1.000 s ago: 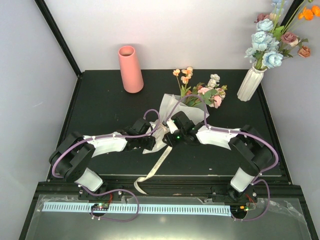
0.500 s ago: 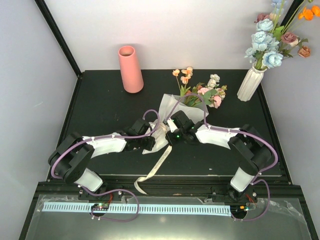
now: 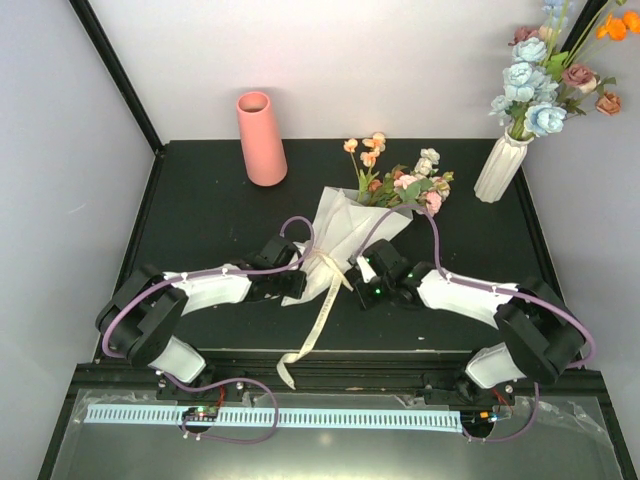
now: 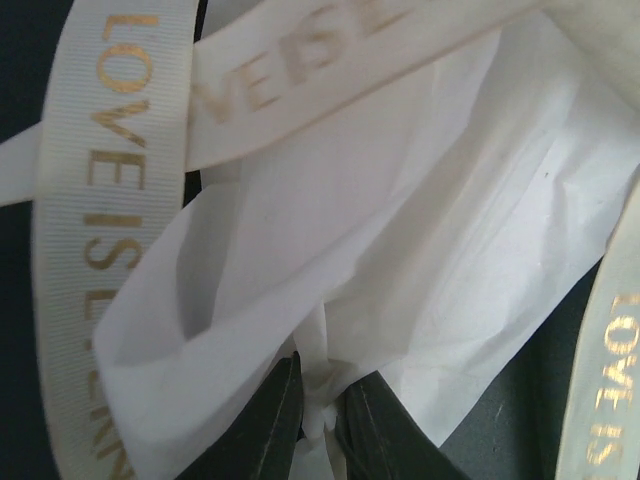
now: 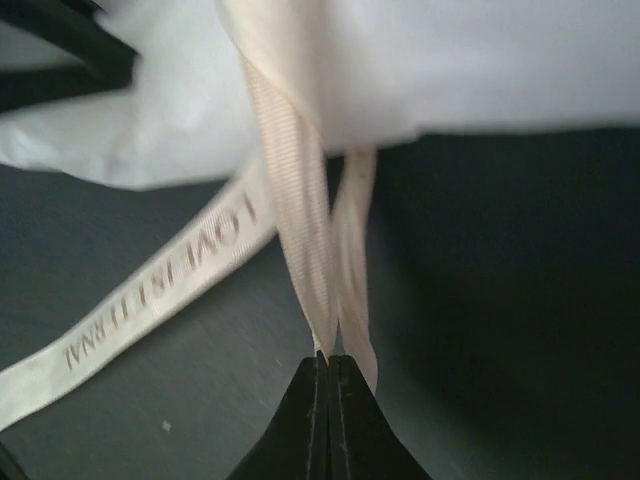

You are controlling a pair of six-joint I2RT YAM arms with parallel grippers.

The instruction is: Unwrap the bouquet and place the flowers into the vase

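At the middle of the black tabletop (image 3: 200, 220) the bouquet (image 3: 345, 228) lies on its side, its narrow wrapped foot toward the arms and the flowers (image 3: 405, 185) fanning toward the far edge. Open tabletop stretches left of it up to the vase (image 3: 261, 138), which stands upright near the far left corner, well apart from the bouquet. A white ribbed vase (image 3: 499, 165) of blue and orange blooms stands near the far right corner, close to the flower heads but apart from them.

Both arms reach in from the near edge and meet at the foot of the bundle, so room there is tight. The left gripper (image 3: 302, 283) sits at its left side, the right gripper (image 3: 355, 272) just beside it on the right. A loose tail of ribbon (image 3: 312, 325) trails down to the near edge.

From above, neither pair of jaws can be read; the wrist views settle it. The left wrist view shows the left jaws nearly together, pinching a fold of the wrapping paper (image 4: 400, 250), with bands of gold-lettered ribbon crossing above. The right wrist view shows the right jaws pressed together on two ribbon strands that run straight up to the paper.

The stems are hidden inside the paper. The ribbon lettering is cut off at the frame edges, and the right wrist view is soft. Whether the ribbon is knotted cannot be made out.
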